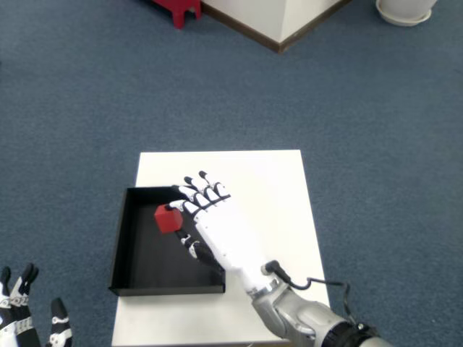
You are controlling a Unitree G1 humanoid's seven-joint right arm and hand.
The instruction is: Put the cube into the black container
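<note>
A small red cube (167,218) is pinched between the thumb and fingers of my right hand (210,220), which reaches from the lower right. Hand and cube hang over the middle of the black container (130,254), a shallow square tray on the left half of the white table (278,188). The tray floor below the cube shows nothing else in it. My palm and wrist cover the tray's right wall.
The left hand (29,322) hangs off the table at the bottom left. Blue carpet surrounds the table. A red stool leg (181,11) and a white wall corner (278,22) lie at the far top, a white round base (405,11) at top right.
</note>
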